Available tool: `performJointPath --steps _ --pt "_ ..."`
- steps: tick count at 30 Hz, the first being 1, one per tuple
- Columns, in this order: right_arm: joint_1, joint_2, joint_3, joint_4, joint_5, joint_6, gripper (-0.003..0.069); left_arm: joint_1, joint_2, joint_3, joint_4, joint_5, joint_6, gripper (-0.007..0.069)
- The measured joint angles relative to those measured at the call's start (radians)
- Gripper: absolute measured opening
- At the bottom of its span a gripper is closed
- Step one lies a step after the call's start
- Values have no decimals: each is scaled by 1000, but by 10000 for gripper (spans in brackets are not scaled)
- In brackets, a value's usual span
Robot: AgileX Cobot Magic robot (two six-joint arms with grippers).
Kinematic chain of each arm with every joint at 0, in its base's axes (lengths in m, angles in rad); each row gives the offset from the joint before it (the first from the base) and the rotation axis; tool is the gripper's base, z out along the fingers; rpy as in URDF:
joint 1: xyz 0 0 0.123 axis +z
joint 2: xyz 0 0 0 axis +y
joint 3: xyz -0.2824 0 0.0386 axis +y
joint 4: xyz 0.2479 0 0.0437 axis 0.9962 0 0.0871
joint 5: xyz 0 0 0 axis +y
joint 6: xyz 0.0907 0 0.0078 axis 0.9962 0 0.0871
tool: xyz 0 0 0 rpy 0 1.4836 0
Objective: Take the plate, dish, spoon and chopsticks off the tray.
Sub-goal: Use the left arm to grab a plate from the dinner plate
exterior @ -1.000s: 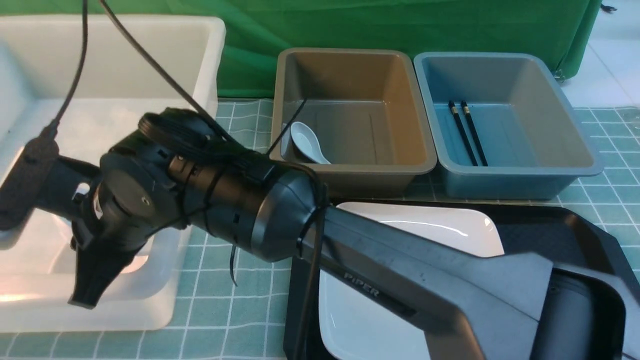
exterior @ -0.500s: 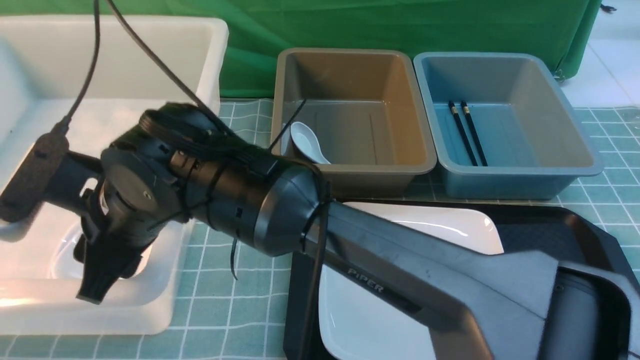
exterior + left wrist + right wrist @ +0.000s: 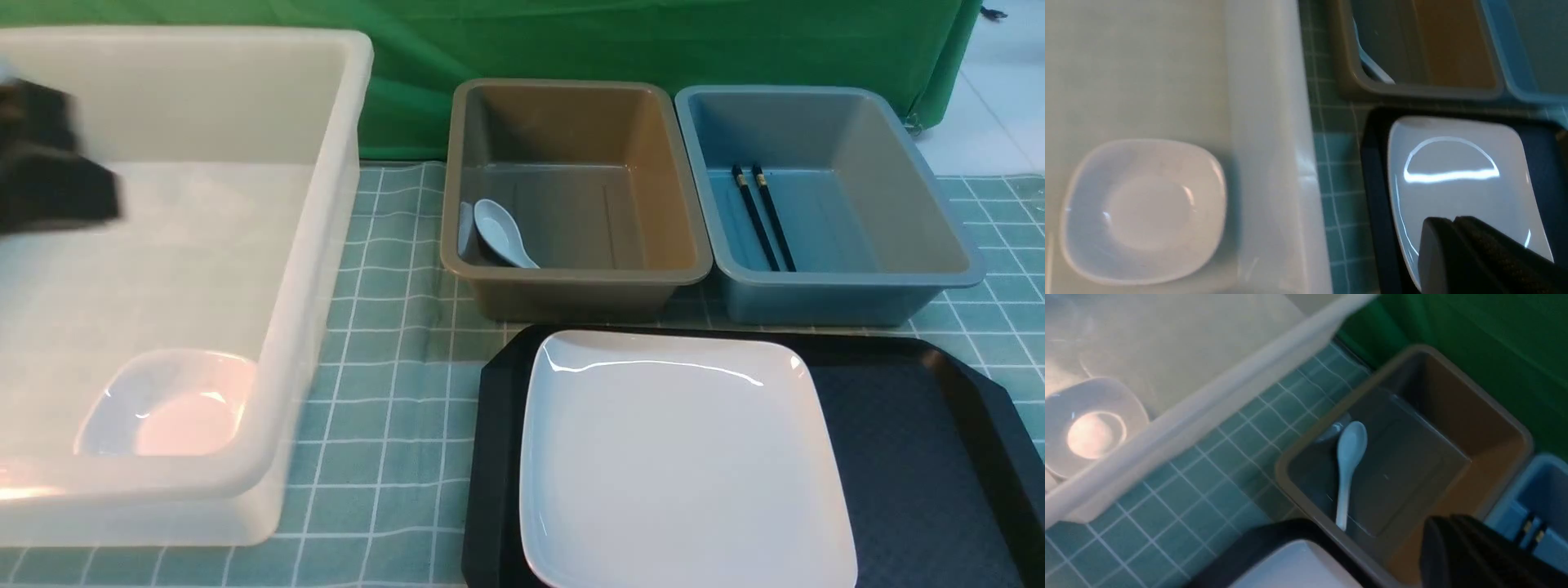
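The large white plate [image 3: 686, 465] lies on the black tray [image 3: 914, 441] at the front right; it also shows in the left wrist view [image 3: 1453, 163]. The white spoon [image 3: 502, 233] lies in the brown tub [image 3: 571, 278]. The black chopsticks [image 3: 763, 216] lie in the blue tub [image 3: 841, 286]. A small white dish [image 3: 163, 404] sits in the white tub [image 3: 326, 245]. My left gripper [image 3: 1451, 221] is shut and empty, high over the white tub. My right gripper [image 3: 1447, 519] is shut and empty, high above the table. Only the left gripper's jaws show in the front view.
A blurred black arm part [image 3: 49, 175] shows at the left edge over the white tub. The three tubs stand in a row behind and left of the tray on a teal checked cloth [image 3: 384, 392]. A green curtain [image 3: 653, 41] hangs behind.
My right arm, which reached across to the white tub with its gripper just above the small dish, has pulled back out of the front view. The dish stays in the tub.
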Motion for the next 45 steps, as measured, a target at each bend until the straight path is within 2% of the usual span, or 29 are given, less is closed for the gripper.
performJointPath --steps 2,3,6,10,11,13,14,15,16,17,19,21,24,32,34,35,36,38,45 --pt "-58 -85 140 19 0 4 17 -106 40 0 46 -1 -38 1" --pt "-74 -106 174 22 0 6 17 -106 40 0 46 -1 -38 1" --pt "-222 -289 532 40 -3 33 17 -321 147 0 156 -3 -132 0" --pt "-320 -394 815 51 -50 51 20 -404 212 0 177 -3 -174 0" --pt "-371 -421 943 75 -80 55 38 -431 250 0 177 -4 -181 0" --pt "-411 -428 1087 129 -119 55 87 -444 289 0 177 -4 -183 0" --pt "-432 -418 1169 167 -174 55 158 -446 311 0 178 -4 -185 0" --pt "-432 -416 1181 173 -175 55 158 -446 315 0 178 -4 -185 0" --pt "-439 -391 1274 222 -253 54 255 -447 337 0 183 -5 -187 1" --pt "-439 -391 1274 222 -274 54 279 -447 342 0 183 -5 -187 1" --pt "-437 -340 1343 270 -376 52 398 -447 358 0 185 -8 -192 4" --pt "-425 -281 1357 296 -457 52 467 -447 365 0 186 -13 -193 8" --pt "-407 -198 1357 310 -544 52 495 -447 366 0 187 -13 -196 8" --pt "-399 -72 1358 316 -596 56 484 -449 366 0 188 -5 -196 9" --pt "-387 -64 1358 325 -612 54 373 -449 366 0 188 -5 -196 9" --pt "-386 -64 1358 326 -615 54 360 -449 366 0 188 -5 -196 9" --pt "-377 -63 1358 329 -629 51 257 -449 366 0 188 -5 -196 9" --pt "-372 -62 1358 349 -655 59 150 -449 366 0 188 -5 -197 9" --pt "-384 -73 1358 350 -646 48 133 -449 366 0 160 -17 -222 9"
